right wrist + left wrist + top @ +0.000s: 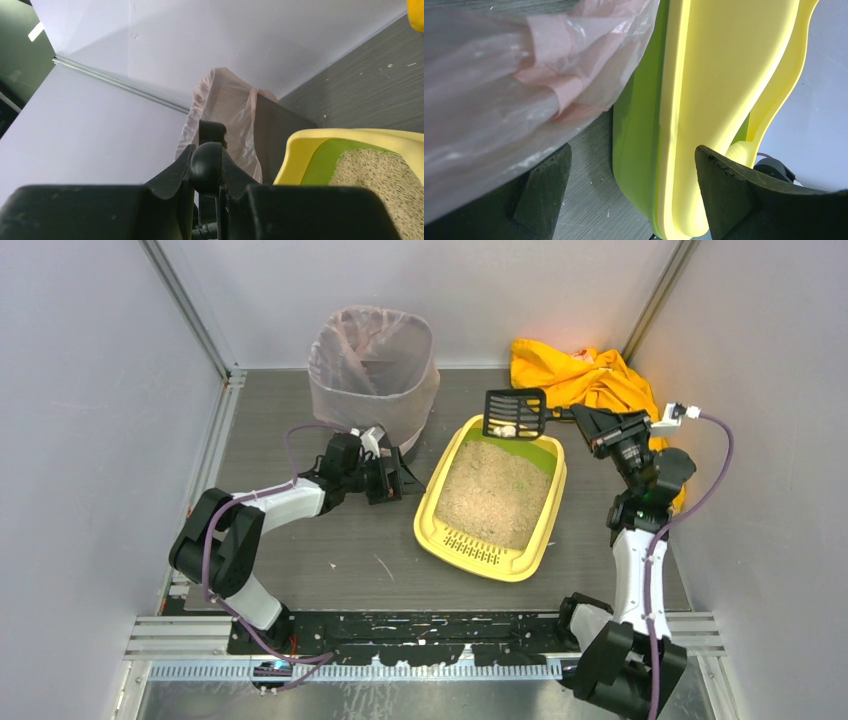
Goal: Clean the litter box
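The yellow litter box (490, 562) with a green inner rim sits mid-table and holds beige litter (495, 490). My right gripper (585, 420) is shut on the handle of a black slotted scoop (515, 413). It holds the scoop over the box's far end with a whitish clump (507, 429) in it. The right wrist view shows the handle (206, 165) between my shut fingers, with the box (310, 145) to the right. My left gripper (408, 483) is open at the box's left rim. In the left wrist view (632, 149) the box's edge (714, 75) lies between the spread fingers.
A tall bin lined with a pinkish bag (372, 365) stands at the back left, just beyond my left gripper, and its bag (499, 75) fills the left of the left wrist view. A crumpled yellow cloth (580, 375) lies at the back right. Grey walls enclose the table.
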Controlling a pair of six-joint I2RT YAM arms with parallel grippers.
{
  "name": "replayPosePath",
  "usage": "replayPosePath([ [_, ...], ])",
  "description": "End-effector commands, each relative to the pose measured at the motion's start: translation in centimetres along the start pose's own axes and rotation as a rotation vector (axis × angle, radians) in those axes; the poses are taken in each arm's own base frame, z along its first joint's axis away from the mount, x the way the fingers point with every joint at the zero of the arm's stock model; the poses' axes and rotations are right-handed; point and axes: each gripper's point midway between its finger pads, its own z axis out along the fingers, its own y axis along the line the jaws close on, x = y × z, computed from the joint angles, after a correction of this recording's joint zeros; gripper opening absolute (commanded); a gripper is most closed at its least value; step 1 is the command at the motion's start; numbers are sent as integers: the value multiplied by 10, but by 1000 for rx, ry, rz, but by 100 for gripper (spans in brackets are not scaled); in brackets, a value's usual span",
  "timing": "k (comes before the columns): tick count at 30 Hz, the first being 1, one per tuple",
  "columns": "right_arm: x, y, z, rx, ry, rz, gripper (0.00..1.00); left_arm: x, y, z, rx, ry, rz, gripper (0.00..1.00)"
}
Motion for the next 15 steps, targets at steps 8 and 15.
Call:
replayPosePath([
  [8, -19, 97, 99, -169, 39, -110, 1, -14, -19, -2, 61, -42, 41, 92],
  [15, -1, 117, 174, -209, 140, -139, 1, -15, -23, -6, 61, -51, 54, 92],
])
